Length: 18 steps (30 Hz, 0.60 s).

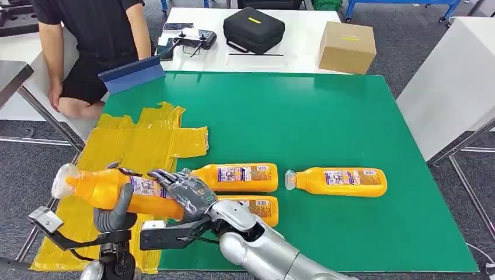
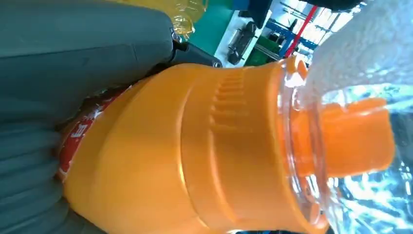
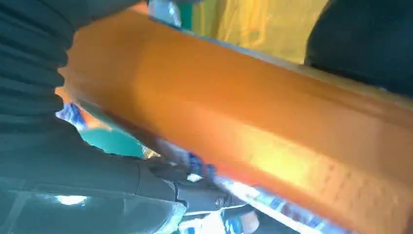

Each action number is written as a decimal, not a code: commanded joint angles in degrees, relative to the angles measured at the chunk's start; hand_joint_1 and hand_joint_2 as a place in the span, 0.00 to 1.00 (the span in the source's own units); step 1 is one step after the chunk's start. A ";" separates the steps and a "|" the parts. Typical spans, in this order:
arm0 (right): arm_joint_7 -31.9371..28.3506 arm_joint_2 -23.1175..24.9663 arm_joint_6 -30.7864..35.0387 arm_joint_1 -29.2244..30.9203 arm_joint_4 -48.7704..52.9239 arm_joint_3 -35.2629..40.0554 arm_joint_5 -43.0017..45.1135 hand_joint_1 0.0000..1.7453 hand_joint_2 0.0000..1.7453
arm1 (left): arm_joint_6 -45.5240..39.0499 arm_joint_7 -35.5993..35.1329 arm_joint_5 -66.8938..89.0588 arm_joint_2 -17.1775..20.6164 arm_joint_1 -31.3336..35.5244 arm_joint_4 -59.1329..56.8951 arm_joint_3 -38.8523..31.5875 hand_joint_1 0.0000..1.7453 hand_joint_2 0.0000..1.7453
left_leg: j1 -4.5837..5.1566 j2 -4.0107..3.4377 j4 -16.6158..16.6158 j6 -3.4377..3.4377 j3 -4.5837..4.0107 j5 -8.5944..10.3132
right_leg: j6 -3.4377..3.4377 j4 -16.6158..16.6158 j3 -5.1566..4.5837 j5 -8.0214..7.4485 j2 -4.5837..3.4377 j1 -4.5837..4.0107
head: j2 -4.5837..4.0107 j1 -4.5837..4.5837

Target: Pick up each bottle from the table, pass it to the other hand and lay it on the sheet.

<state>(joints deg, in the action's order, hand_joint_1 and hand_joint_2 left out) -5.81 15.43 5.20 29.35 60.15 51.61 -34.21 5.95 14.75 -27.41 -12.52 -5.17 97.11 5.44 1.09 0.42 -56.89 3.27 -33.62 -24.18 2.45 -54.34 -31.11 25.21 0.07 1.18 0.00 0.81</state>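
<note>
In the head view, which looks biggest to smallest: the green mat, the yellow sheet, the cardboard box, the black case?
1. Green mat
2. Yellow sheet
3 and 4. Cardboard box and black case: they look about alike, too close to rank.

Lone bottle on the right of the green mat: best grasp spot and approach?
Take the lone bottle across its labelled mid-body, from above. It lies flat, cap toward the other bottles, with bare green mat on both long sides; the neck is narrower and tapered.
</note>
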 commanded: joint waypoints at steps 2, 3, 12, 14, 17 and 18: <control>-0.65 -8.27 1.01 -1.12 11.35 -8.10 3.88 0.00 0.00 | 0.80 0.62 -0.36 1.19 -0.14 1.99 -3.39 1.00 1.00 | -0.10 0.14 -0.03 -0.29 0.13 -0.04 | -0.17 0.04 0.22 0.06 0.16 -0.09 | 0.00 0.00; -0.57 -8.58 0.62 -0.99 11.63 -8.43 4.03 0.00 0.00 | 0.89 0.66 -0.47 1.26 -0.21 2.00 -3.61 1.00 1.00 | -0.08 0.13 -0.01 -0.21 0.06 -0.01 | -0.12 0.05 0.15 0.03 0.14 -0.07 | 0.00 0.00; -0.93 -12.64 0.84 -0.08 19.93 -15.32 3.36 0.00 0.00 | -2.41 2.67 6.18 3.41 1.03 4.79 -8.26 1.00 1.00 | -0.07 0.12 -0.05 -0.28 0.06 -0.03 | -0.16 -0.03 0.14 0.06 0.13 -0.06 | 0.00 0.00; -1.37 -13.41 -0.94 -1.36 22.02 -17.47 3.77 0.00 0.00 | -3.86 2.60 11.23 4.23 0.97 5.71 -9.22 1.00 1.00 | -0.10 0.09 -0.09 -0.28 0.04 -0.06 | -0.16 -0.04 0.12 0.06 0.10 -0.10 | 0.00 -0.02; -2.50 -14.69 -3.42 -3.30 23.67 -19.30 3.14 0.00 0.00 | -5.61 4.00 17.77 5.33 0.44 6.19 -9.87 1.00 1.00 | -0.09 0.16 -0.01 -0.31 0.15 -0.05 | -0.18 0.04 0.26 0.08 0.18 -0.09 | 0.00 0.00; -3.41 -15.60 -4.12 -4.52 24.93 -20.13 3.04 0.00 0.00 | -7.85 4.64 23.40 6.39 1.04 6.00 -10.09 1.00 1.00 | -0.07 0.14 0.01 -0.21 0.10 -0.03 | -0.11 0.06 0.20 0.04 0.14 -0.08 | 0.00 0.00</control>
<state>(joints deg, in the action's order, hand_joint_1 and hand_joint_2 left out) -7.17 5.37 4.76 27.62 78.40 37.61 -30.69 2.71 17.27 -17.65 -10.75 -5.88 102.01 -0.88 1.09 0.44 -56.90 3.27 -33.61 -24.18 2.46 -54.35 -31.07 25.20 0.08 1.17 0.00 0.81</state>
